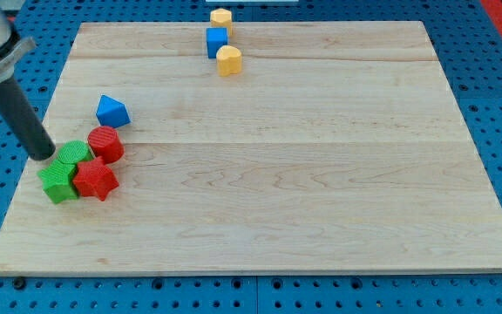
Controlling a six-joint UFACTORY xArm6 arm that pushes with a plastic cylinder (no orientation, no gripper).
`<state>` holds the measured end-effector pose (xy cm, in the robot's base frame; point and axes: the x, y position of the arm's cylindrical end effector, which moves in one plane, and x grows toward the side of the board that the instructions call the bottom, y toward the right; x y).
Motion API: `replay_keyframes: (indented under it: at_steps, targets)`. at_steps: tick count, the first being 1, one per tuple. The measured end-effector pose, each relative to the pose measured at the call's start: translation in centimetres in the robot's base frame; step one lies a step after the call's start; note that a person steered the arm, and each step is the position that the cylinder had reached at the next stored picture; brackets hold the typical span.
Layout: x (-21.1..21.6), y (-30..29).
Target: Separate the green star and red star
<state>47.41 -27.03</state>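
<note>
Since the green star (59,181) and red star (95,179) sit side by side and touching near the worktop's (277,227) bottom-left corner, the seam between them is what counts. Green star is on the view's left, red star on the view's right, and the seam runs roughly bottom to top of the view.

My tip (43,158) is just above and left of the green star, close to its upper-left edge; contact can't be told. It's also just left of a green block (75,153), shape unclear, which sits on the stars' top side and touches both. From the tip, the green star lies down and slightly right, with the red star beyond it further right. So the tip is on the wrong side of the seam: my guess is a push rightward from here would move both stars together, not split them. Pushing the green star toward the view's bottom looks more promising.

The tool (20,113) is a plain rod with nothing to clench or release, and it's grasping nothing.

Further up, a red cylinder (105,144) touches the green block and looks to touch the red star's top. A blue triangular block (111,111) sits just above that, with no visible gap. Far off at the top edge are a yellow block (228,60), a blue cube (217,41) and a second yellow block (221,17), well away from the stars.
</note>
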Motion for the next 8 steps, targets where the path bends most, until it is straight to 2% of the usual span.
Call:
replay_keyframes:
  at_steps: [1, 2, 3, 4, 5, 8]
  targets:
    - [3.5, -0.2]
    - [5.4, -0.2]
    - [5.4, 1.3]
    - [4.8, 8.2]
    - [2.7, 12.6]
    - [-0.1, 12.5]
